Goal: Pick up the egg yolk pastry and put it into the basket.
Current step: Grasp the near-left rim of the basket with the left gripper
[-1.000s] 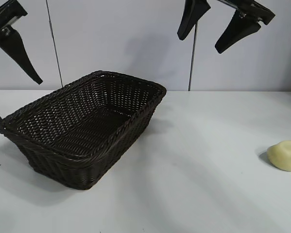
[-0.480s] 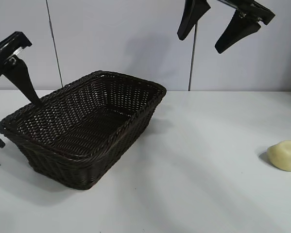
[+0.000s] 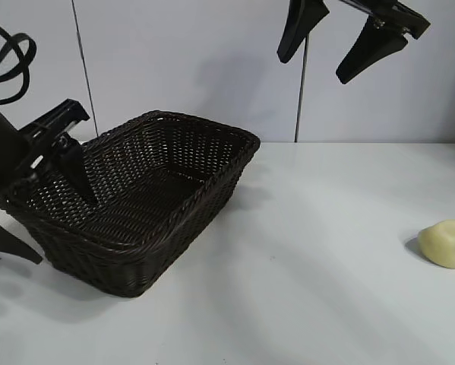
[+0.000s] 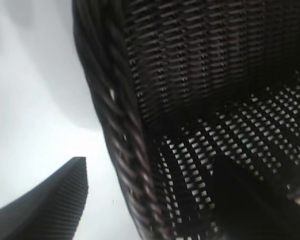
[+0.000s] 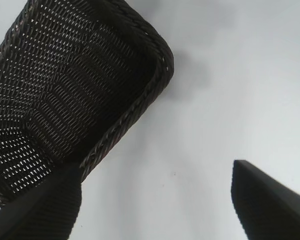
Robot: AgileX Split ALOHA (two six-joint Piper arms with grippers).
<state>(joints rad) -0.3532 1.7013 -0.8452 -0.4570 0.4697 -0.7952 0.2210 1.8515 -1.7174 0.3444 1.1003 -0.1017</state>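
Observation:
The egg yolk pastry (image 3: 446, 243) is a small pale yellow lump lying on the white table at the far right, with no gripper near it. The dark woven basket (image 3: 212, 190) stands at the left with nothing in it. My left gripper (image 3: 64, 232) is open and straddles the basket's left rim (image 4: 119, 130): one finger reaches inside the basket, the other hangs outside over the table. My right gripper (image 3: 313, 70) hangs open, high above the table behind the basket's right end. Its wrist view shows the basket (image 5: 64, 85) and bare table between its fingers (image 5: 155, 172).
The white table (image 3: 303, 289) stretches between the basket and the pastry. A pale wall with vertical seams (image 3: 83, 68) stands behind. The pastry lies close to the right edge of the exterior view.
My left arm has come down from the upper left to the basket's left rim, and one finger now dips inside. The right arm, basket and pastry have not moved.

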